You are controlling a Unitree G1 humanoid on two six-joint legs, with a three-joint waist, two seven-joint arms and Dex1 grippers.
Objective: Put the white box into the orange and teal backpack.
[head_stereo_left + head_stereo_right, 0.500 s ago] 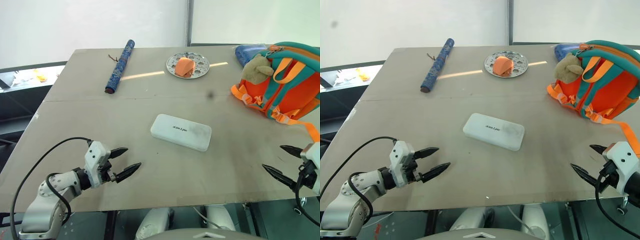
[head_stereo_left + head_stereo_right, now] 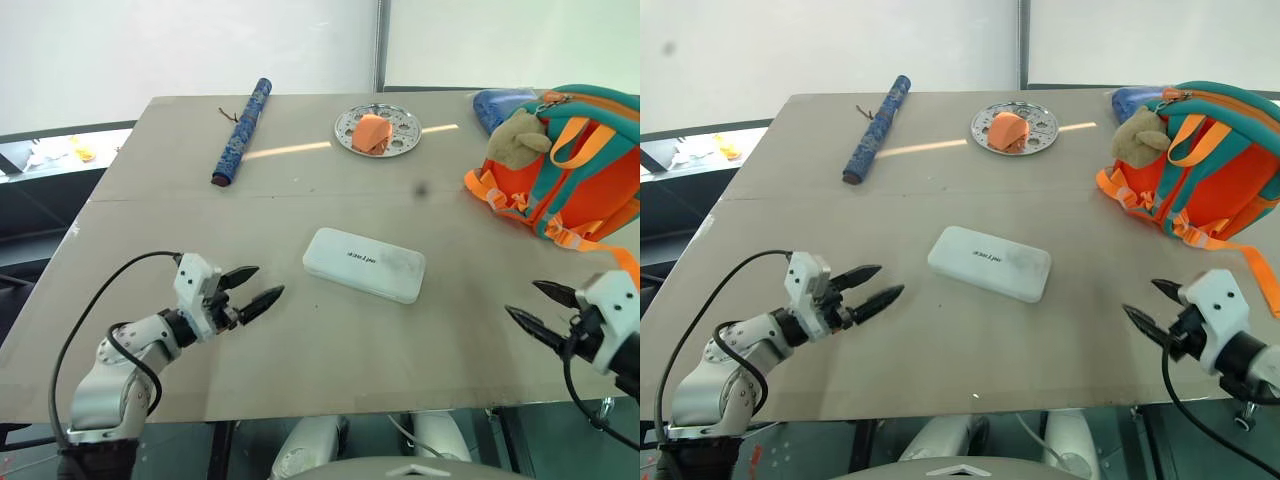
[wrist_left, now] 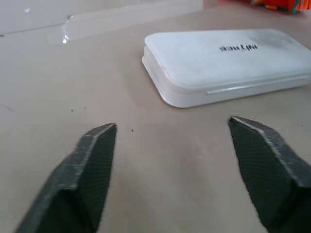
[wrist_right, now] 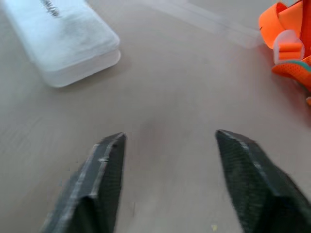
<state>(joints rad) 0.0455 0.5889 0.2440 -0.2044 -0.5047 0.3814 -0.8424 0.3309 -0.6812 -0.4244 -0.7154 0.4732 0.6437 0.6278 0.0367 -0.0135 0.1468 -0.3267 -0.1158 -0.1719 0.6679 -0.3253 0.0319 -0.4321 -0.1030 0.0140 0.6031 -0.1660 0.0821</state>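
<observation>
The white box (image 2: 364, 264) lies flat near the middle of the grey table (image 2: 300, 190), a smooth rounded-corner case with small dark lettering on its lid, in the same spot as half a second ago. In the left eye view the left gripper (image 2: 255, 289) now sits closer to the box than before, its two pointed black fingers spread apart over bare tabletop and holding nothing. The right gripper (image 2: 538, 309) has likewise come inward from the table's edge toward the box, fingers parted and empty. Beyond the box on its right stands the orange and teal backpack (image 2: 580, 170), soft fabric with orange straps and a beige plush toy (image 2: 517, 139) at its front; a blue beaded pouch (image 2: 500, 104) peeks from behind it. Straight beyond the box is a round perforated silver plate (image 2: 377, 130) carrying an orange lump (image 2: 369, 133), and beyond the box to its left a long blue patterned roll (image 2: 241, 131).

The left wrist view brings out what the head camera does not: the seam between the box's lid and base, and faint grey smudges on the lid. Its textured fingers (image 3: 87, 170) stand well apart, short of the box.

The right wrist view shows the box's rounded end, the gripper's fingers (image 4: 97, 184) spread, and an orange strap with a translucent buckle (image 4: 290, 48).
</observation>
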